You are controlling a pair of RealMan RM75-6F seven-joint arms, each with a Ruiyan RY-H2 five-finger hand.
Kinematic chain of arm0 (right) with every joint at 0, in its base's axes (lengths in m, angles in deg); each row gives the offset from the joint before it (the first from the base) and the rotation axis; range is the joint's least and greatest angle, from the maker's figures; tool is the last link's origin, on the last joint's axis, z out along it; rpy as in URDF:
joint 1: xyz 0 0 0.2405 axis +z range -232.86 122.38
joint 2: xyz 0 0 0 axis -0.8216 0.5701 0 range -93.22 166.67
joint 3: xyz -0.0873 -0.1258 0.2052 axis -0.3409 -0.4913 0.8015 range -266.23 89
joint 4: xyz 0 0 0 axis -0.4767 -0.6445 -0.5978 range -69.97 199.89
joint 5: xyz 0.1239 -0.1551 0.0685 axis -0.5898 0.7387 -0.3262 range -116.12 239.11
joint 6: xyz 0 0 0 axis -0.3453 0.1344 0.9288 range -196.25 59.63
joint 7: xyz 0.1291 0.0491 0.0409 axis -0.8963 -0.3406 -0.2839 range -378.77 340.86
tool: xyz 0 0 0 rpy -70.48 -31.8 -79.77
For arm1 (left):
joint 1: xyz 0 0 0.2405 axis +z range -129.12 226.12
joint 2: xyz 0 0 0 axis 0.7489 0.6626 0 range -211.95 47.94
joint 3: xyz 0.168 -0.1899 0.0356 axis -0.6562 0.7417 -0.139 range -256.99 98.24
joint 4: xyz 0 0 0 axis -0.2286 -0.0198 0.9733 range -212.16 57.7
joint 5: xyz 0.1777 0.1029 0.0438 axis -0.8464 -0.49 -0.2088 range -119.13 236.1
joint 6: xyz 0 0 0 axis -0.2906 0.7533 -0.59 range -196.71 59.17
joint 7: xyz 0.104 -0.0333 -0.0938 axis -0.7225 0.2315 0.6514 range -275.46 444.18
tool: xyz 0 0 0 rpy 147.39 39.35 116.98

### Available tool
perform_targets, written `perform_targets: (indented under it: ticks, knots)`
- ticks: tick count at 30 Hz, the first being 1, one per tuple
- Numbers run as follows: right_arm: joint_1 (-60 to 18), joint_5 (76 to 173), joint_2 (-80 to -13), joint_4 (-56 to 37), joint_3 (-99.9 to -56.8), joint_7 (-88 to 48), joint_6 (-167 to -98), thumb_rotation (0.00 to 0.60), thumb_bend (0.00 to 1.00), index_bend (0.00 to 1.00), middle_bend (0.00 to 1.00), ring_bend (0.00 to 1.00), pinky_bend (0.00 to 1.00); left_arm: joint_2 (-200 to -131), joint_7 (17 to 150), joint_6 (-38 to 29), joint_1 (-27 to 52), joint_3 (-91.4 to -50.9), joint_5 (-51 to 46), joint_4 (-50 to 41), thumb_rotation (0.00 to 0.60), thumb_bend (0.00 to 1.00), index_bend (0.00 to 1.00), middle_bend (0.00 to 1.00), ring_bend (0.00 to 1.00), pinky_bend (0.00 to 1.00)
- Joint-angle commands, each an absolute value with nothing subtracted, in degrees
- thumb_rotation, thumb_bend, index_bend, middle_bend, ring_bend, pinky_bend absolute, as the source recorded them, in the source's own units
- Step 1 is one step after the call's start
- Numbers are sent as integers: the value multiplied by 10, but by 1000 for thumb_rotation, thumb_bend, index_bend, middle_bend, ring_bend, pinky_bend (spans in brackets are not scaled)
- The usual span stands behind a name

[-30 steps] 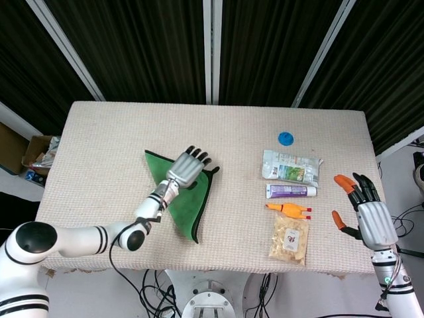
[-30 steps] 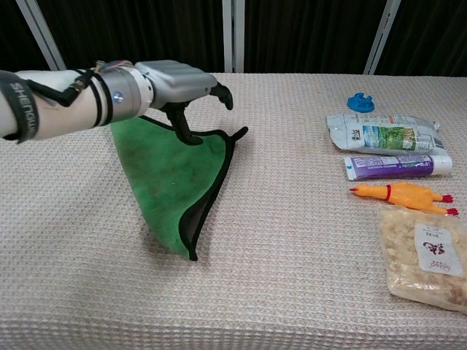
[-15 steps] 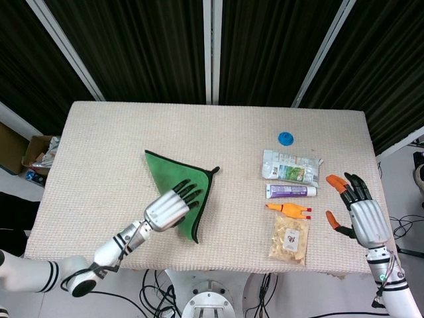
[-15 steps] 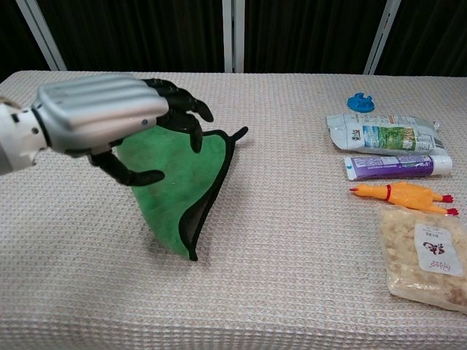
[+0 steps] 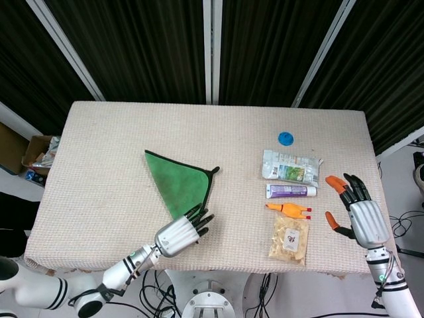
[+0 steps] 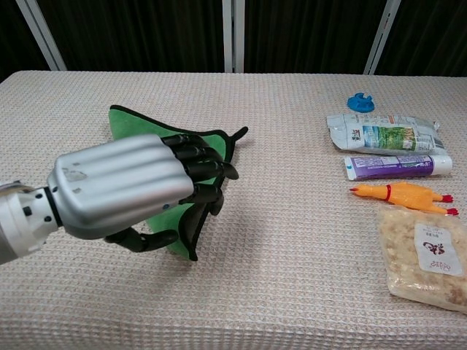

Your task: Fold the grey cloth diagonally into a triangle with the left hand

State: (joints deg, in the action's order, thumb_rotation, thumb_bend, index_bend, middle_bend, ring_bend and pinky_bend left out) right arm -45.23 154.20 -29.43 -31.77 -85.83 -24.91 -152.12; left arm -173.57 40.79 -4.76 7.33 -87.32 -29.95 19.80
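Note:
The cloth (image 5: 180, 187) is green with a dark hem and lies folded into a triangle left of the table's middle. Its long edge runs from the back left corner to the front tip. My left hand (image 5: 180, 233) hovers over the cloth's front tip near the table's front edge, fingers apart and holding nothing. In the chest view the left hand (image 6: 124, 191) fills the foreground and hides the middle of the cloth (image 6: 139, 125). My right hand (image 5: 358, 213) hangs off the table's right side, fingers spread and empty.
On the right half lie a small blue piece (image 5: 285, 138), a printed packet (image 5: 290, 166), a purple tube (image 5: 290, 191), an orange rubber chicken (image 5: 289, 210) and a snack bag (image 5: 290, 240). The table (image 5: 106, 152) has a woven beige cover.
My left hand has let go of the cloth and pulled back from its far corner toward the table's front edge. The cloth lies still. The right hand sank slightly.

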Motion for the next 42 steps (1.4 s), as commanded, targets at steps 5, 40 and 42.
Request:
perform_targets:
  ticks: [5,40,42]
  knots:
    - [-452,1539,-294,-318,-858,-250,-1519,600,297,135,138,0,38,-1776,341,-57,103,-868,-273,166,600,344,364,104,105,105]
    - [-449,1533,-292,-317,-859,-255,-1512,600,292,135,137,0,38,-1748,538,18,146,-809,-359,121,600,456,648,155,105,104]
    - [-449,1533,-292,-317,-858,-255,-1512,600,293,135,137,0,38,-1736,567,12,139,-787,-344,110,600,456,653,155,105,104]
